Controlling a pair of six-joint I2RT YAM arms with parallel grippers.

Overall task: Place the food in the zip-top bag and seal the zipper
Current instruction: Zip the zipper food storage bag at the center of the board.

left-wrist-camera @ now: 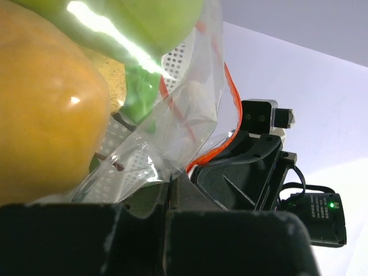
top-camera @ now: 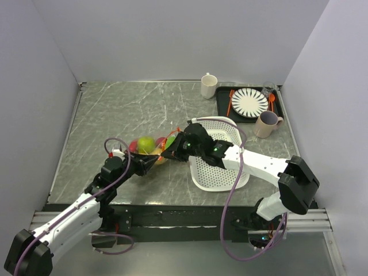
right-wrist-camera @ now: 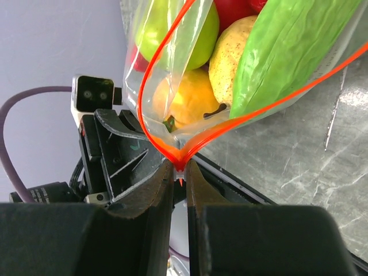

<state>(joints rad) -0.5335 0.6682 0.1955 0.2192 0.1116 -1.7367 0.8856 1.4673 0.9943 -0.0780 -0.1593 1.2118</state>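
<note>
The clear zip-top bag (top-camera: 148,147) is held up over the marble table between my two grippers, with the food inside. In the right wrist view I see a green ball (right-wrist-camera: 172,29), a yellow fruit (right-wrist-camera: 230,57), an orange fruit (right-wrist-camera: 190,100) and the green cucumber (right-wrist-camera: 287,52) in it. The orange-red zipper (right-wrist-camera: 150,86) gapes open in a V. My right gripper (right-wrist-camera: 180,172) is shut on the zipper's white slider at the V's tip. My left gripper (left-wrist-camera: 171,187) is shut on the bag's clear plastic (left-wrist-camera: 184,115) by the same corner, next to an orange fruit (left-wrist-camera: 40,115).
The white perforated basket (top-camera: 221,172) sits under my right arm. At the back right stand a cream mug (top-camera: 209,86), a black tray (top-camera: 277,109) with a striped plate (top-camera: 249,102) and orange cutlery, and a pinkish mug (top-camera: 266,123).
</note>
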